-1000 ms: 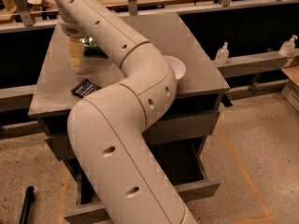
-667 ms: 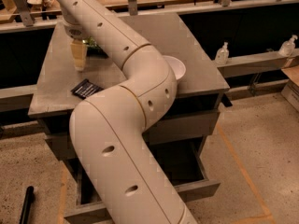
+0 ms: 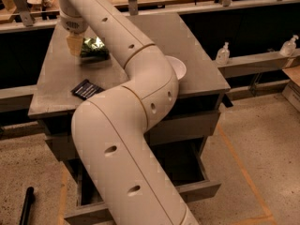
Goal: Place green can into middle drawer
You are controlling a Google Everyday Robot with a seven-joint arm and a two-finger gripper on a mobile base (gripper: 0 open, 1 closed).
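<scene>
The green can (image 3: pixel 95 48) shows as a mottled green and silvery thing on the grey cabinet top (image 3: pixel 56 86), far left, partly hidden behind my arm. My gripper (image 3: pixel 75 44) hangs point-down just left of it, close beside it; I cannot tell whether they touch. The middle drawer (image 3: pixel 202 190) is pulled out below the shut upper drawer front (image 3: pixel 187 125). Its dark inside shows right of my arm, with nothing visible in it.
A white bowl (image 3: pixel 178 68) sits on the cabinet top right of my arm. A flat black packet (image 3: pixel 87 89) lies near the front left. My large white arm (image 3: pixel 126 144) covers the cabinet's middle. Two bottles (image 3: pixel 222 54) stand on a ledge at right.
The gripper has shifted slightly up the picture, toward the far side of the cabinet top. More of the green can shows to its right. The drawer has not moved.
</scene>
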